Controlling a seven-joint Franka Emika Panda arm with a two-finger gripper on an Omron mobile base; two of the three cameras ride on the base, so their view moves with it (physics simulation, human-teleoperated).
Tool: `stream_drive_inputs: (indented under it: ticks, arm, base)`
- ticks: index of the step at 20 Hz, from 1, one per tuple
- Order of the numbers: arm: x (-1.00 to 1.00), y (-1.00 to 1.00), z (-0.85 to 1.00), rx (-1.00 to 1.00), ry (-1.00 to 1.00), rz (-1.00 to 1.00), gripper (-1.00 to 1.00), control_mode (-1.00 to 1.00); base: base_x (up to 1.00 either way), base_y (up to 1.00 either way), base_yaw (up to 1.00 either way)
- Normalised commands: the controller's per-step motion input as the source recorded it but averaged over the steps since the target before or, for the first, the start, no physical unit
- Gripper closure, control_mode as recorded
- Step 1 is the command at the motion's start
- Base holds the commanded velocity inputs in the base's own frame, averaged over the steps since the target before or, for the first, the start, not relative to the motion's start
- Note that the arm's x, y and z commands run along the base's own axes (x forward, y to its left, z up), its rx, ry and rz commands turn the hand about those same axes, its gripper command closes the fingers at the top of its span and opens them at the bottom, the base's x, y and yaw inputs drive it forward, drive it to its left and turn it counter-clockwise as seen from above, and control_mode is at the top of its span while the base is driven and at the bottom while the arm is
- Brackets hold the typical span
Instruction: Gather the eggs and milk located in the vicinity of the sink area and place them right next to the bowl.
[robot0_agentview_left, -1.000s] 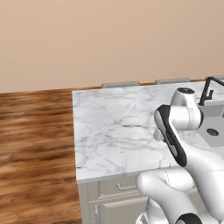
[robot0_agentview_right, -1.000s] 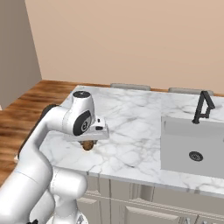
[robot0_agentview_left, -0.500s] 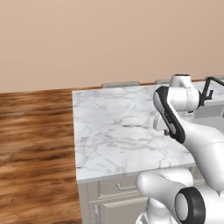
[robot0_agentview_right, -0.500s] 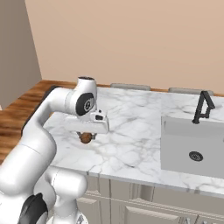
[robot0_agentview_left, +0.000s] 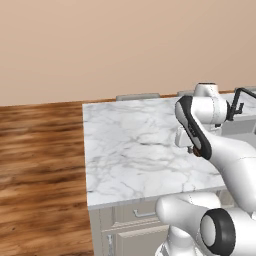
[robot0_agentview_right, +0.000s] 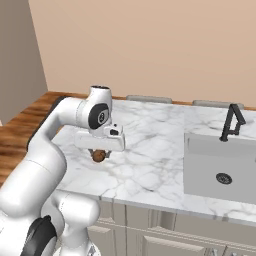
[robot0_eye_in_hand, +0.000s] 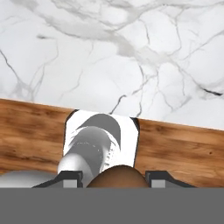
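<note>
Small brown oval egg (robot0_agentview_right: 98, 156) | clenched in tool (robot0_agentview_right: 99, 154) | we note arm has lifted upward above white marble table (robot0_agentview_right: 150, 165), carry underway | tan bowl placement pending

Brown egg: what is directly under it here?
The brown egg, clamped in the pincer, hangs above bare marble countertop. Its own body hides the patch directly underneath.

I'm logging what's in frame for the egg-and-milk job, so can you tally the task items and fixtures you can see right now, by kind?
Brown egg, held between the gripper fingers: 1
Sink basin: 1
Black faucet: 1
Marble counter: 1
Total: 4
</note>
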Motion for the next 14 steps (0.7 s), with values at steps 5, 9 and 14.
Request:
stream_drive_inputs:
  ticks: [5, 9, 14]
  arm:
    - [0.0, 0.0, 0.0, 0.0, 0.0, 0.0, 1.0, 1.0]
    - [0.0, 0.0, 0.0, 0.0, 0.0, 0.0, 1.0, 1.0]
    - [0.0, 0.0, 0.0, 0.0, 0.0, 0.0, 1.0, 1.0]
  base:
    - [-0.03, -0.43, 0.0]
    - [-0.37, -0.76, 0.0]
    - [-0.54, -0.98, 0.0]
